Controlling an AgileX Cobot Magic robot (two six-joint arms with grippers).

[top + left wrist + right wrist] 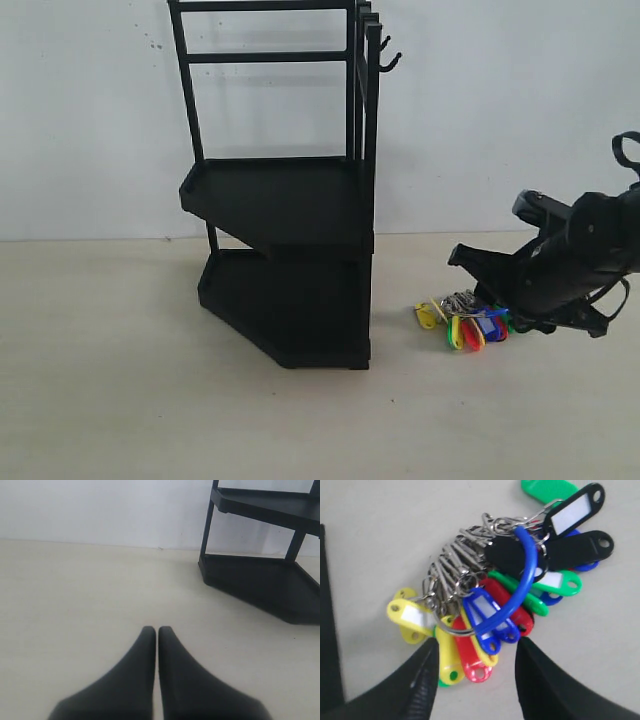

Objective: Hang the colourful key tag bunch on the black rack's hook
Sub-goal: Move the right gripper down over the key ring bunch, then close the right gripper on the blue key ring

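The colourful key tag bunch (468, 322) lies on the pale table to the right of the black rack (285, 255). Small hooks (388, 60) stick out from the rack's upper right post. My right gripper (476, 649) is open and low over the bunch (492, 610), one finger on each side of the yellow, red and blue tags. The blue-sleeved loop (520, 582) arches above the tags. In the exterior view the right arm (570, 262) covers part of the bunch. My left gripper (154, 630) is shut, empty, well above bare table, out of the exterior view.
The rack's lower tray (265, 585) and a leg (207, 525) show in the left wrist view. A white wall (90, 110) stands behind the table. Black and green tags (577, 535) spread on the bunch's far side.
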